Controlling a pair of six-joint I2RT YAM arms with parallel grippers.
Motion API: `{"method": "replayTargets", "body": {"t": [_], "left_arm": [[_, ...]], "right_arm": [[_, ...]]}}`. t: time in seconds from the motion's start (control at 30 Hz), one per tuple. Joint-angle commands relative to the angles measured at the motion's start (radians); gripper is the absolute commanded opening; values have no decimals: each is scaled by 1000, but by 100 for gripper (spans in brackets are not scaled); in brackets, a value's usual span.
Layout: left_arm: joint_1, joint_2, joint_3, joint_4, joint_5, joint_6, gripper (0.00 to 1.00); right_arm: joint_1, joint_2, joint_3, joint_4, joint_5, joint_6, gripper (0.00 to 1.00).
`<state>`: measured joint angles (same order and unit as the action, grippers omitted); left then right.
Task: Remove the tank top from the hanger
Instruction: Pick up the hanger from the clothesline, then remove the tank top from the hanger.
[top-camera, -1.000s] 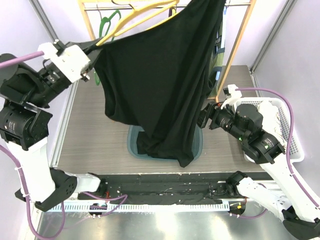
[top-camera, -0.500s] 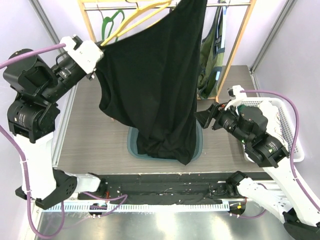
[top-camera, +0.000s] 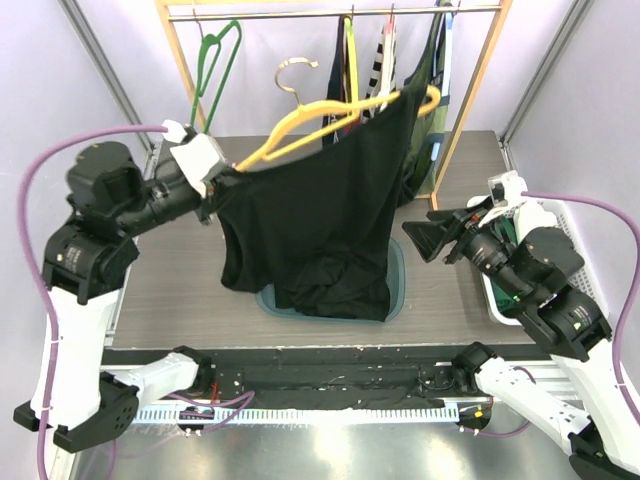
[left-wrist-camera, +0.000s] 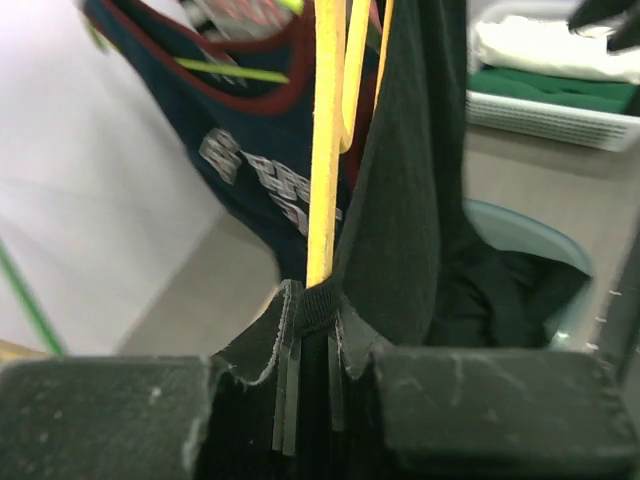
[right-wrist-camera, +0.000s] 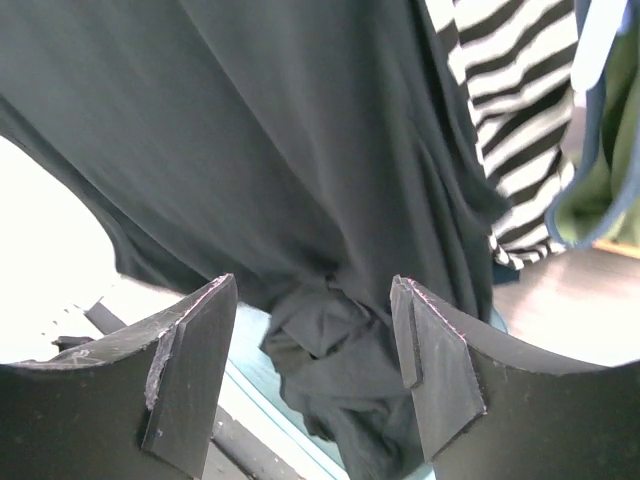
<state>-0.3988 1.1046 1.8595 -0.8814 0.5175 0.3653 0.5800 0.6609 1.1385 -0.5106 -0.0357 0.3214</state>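
The black tank top hangs from a yellow hanger, and its hem is bunched in the teal bin below. My left gripper is shut on the tank top's strap edge at the hanger's left end. In the left wrist view the pads pinch black fabric just under the yellow hanger. To the right of the garment my right gripper stands open, clear of the cloth. The right wrist view shows the right gripper with the hanging tank top and other garments beyond it.
A wooden rack holds a green hanger and other garments, including a striped one and a navy jersey. A white basket of folded clothes sits at the right, behind my right arm.
My left arm has dropped and swung inward, dragging the tank top and the yellow hanger down below the rail. The hem now piles in the bin. The right gripper has drawn back to the right.
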Motion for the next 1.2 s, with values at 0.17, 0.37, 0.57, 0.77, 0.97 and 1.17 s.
{"method": "replayTargets", "body": {"t": [0.17,0.37,0.57,0.77,0.97,1.17], "left_arm": [[-37,-54,-200,-5,148,-152,0],[-52,-52,-279,-22,157,-144,0],[-57,-55,-284,-86,156,-80,0],[-57,-71,-296,-96,154,-62,0],[-57,-91,-313,-136,161,-19,0],[-57,-114,-350,-145,144,4,0]], "right_arm": [[-3,12,52,50,-92,-13,71],[-3,37,35,95,-112,5,71],[-3,40,-17,119,-53,33,71],[-3,13,-108,148,31,51,71],[-3,-14,-140,195,115,53,72],[-3,-9,-114,230,119,71,69]]}}
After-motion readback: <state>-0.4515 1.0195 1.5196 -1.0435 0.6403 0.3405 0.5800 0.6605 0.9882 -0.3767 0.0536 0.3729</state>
